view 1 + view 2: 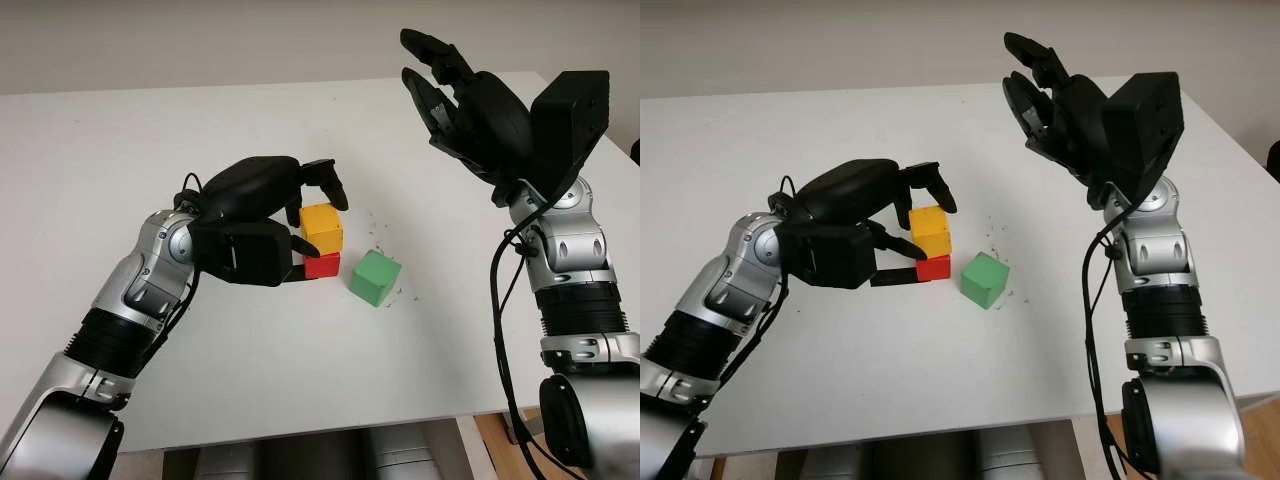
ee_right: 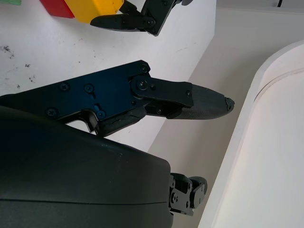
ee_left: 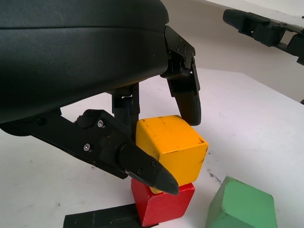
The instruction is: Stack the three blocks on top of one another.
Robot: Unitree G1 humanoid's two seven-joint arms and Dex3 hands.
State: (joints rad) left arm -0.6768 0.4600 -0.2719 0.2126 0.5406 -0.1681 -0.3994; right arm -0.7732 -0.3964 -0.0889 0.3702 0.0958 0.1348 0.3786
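Yellow block: I see one small yellow wooden cube [image 1: 322, 227]. It sits on top of the red one, turned a little so its corners do not line up.
Red block: I see one small red wooden cube [image 1: 322, 265]. It is on the white surface [image 1: 120, 170], under the yellow one.
Green block: I see one small green wooden cube [image 1: 375, 277]. It sits alone on the surface, just beside the little tower, on my right side, and turned a bit.
Count: three blocks in all, one of each colour. Two are stacked and one is not.
How they feel: I think they are hard, light and smooth. They will not squash or break, but they could slip or spin if I pinch them on a corner.
Where to hold: I would pinch the green block on two flat sides that face each other, near its middle, so the bottom stays free to land flat.
Left hand: my black left hand [image 1: 300, 215] is curled around the yellow block. One finger [image 3: 186, 95] is behind it and one [image 3: 147, 168] presses its front low edge, so I think it has hold of it.
Right hand: my black right hand [image 1: 455, 90] is up in the air, well apart from the blocks. It is open and holds nothing.
Risk: the tower may wobble if I bump it.
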